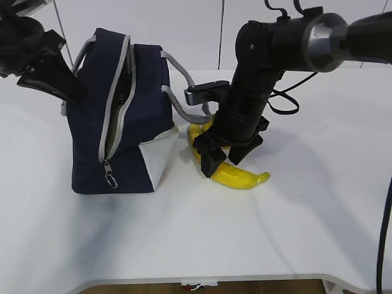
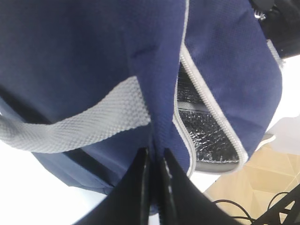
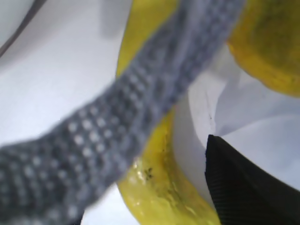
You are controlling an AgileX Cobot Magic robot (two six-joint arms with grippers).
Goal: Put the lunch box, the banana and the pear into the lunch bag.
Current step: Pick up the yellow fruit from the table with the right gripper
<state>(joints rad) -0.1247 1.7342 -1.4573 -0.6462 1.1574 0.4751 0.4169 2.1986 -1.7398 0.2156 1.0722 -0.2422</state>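
Observation:
The navy lunch bag (image 1: 131, 116) stands upright at the left, its grey zipper partly open. My left gripper (image 1: 68, 90) is shut on a fold of the bag's navy fabric (image 2: 93, 56) near the top; its jaws (image 2: 154, 158) pinch it beside a grey strap. The banana (image 1: 236, 176) lies on the table right of the bag. My right gripper (image 1: 225, 160) is open, straddling it; in the right wrist view the banana (image 3: 159, 183) sits between the fingers (image 3: 248, 187). A rounded yellow shape (image 3: 265, 44) at that view's top right looks like the pear. The lunch box is out of view.
A grey strap handle (image 1: 184, 92) of the bag hangs toward the right arm and crosses the right wrist view (image 3: 117, 122) in front of the banana. The bag's silver lining (image 2: 206, 126) shows through the open zipper. The white table (image 1: 275, 233) ends at the front.

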